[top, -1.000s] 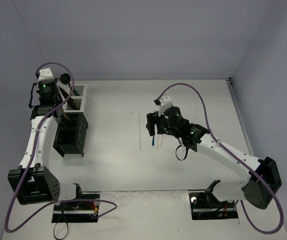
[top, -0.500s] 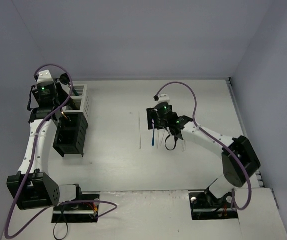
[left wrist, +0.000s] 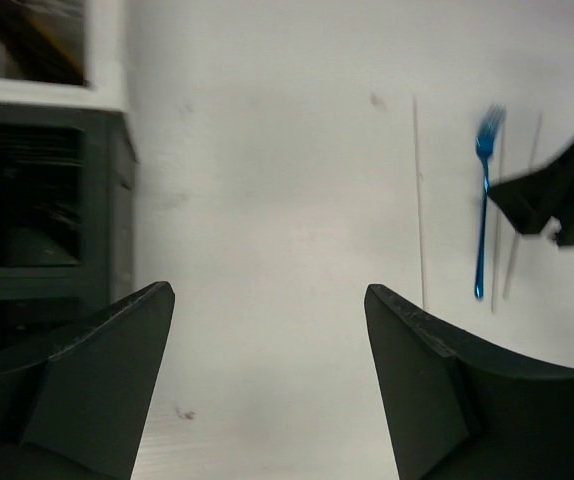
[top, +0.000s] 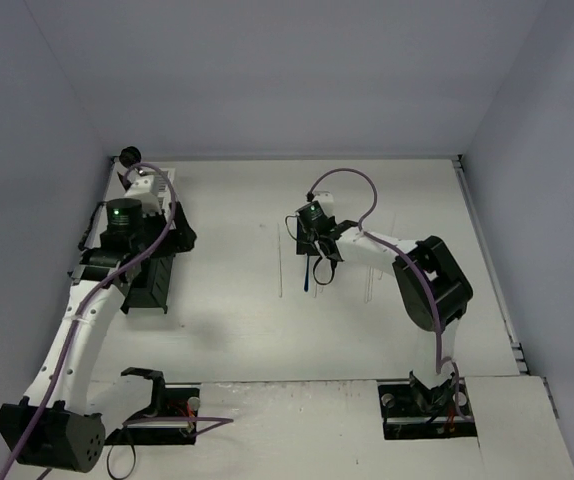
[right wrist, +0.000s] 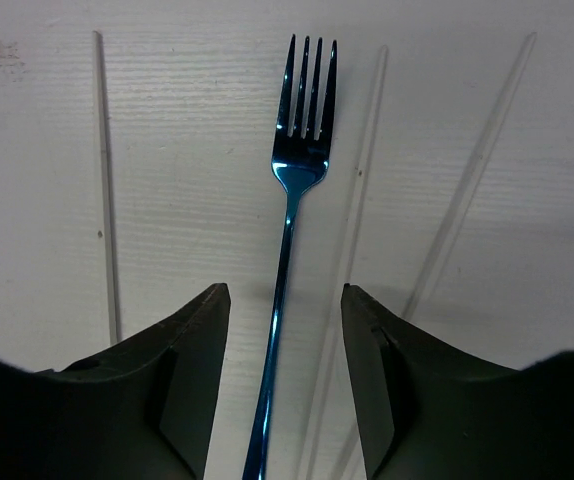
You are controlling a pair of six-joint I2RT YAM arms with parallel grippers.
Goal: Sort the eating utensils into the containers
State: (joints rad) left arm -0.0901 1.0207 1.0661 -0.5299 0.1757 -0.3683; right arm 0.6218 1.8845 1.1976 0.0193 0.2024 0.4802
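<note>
Since the blue fork (right wrist: 289, 250) lies flat on the table (right wrist: 187, 110) with its handle running straight down the gap of the right gripper (right wrist: 285, 292), tines pointing ahead of the fingertips, the step in hand looks like the pick. The two fingers stand moderately apart, one on either side of the handle, with a strip of bare table showing on each side, so nothing is gripped yet. To do it well, I judge the tips must come right down to the surface before closing, as the handle is thin and low. The close should also stay centred so the fork does not skid. Just inside the right finger lies a pale chopstick (right wrist: 359, 190), near enough to be pinched along with the fork. A second chopstick (right wrist: 107, 180) lies farther off beyond the left finger. Well away, the left gripper (left wrist: 269, 290) hangs wide with nothing in it, a black caddy (left wrist: 47, 200) off its left finger and open table ahead of it
</note>
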